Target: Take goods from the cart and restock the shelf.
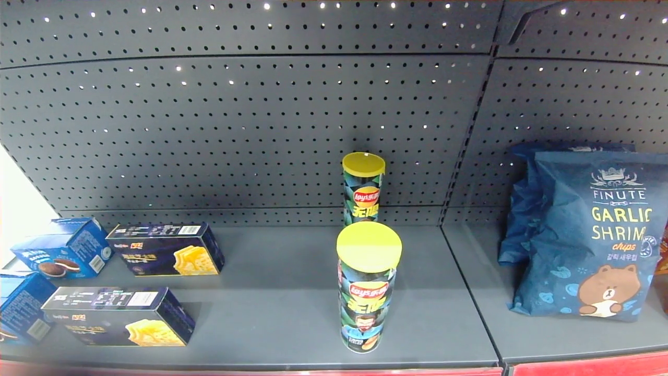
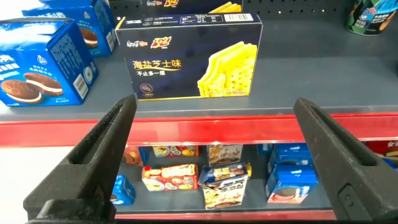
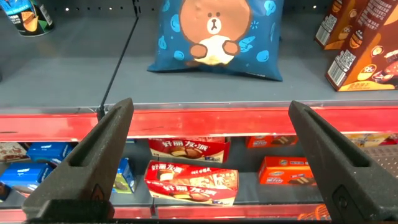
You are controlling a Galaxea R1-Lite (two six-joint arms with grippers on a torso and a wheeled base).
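Two chip cans with yellow lids stand on the grey shelf (image 1: pixel 282 308), one at the front (image 1: pixel 367 286) and one behind it (image 1: pixel 362 188) near the pegboard. My left gripper (image 2: pixel 217 168) is open with nothing between its fingers, held in front of the shelf's red edge and facing a dark blue cracker box (image 2: pixel 193 59). My right gripper (image 3: pixel 214 165) is also open and holds nothing; it faces a blue shrimp chip bag (image 3: pixel 217 34) across the red edge.
Dark cracker boxes (image 1: pixel 166 249) (image 1: pixel 120 316) and blue cookie boxes (image 1: pixel 65 248) (image 2: pixel 43 59) lie at the shelf's left. Blue chip bags (image 1: pixel 589 235) fill the right bay, with brown boxes (image 3: pixel 364 40) beside them. A lower shelf holds more boxes (image 3: pixel 189 180) (image 2: pixel 224 183).
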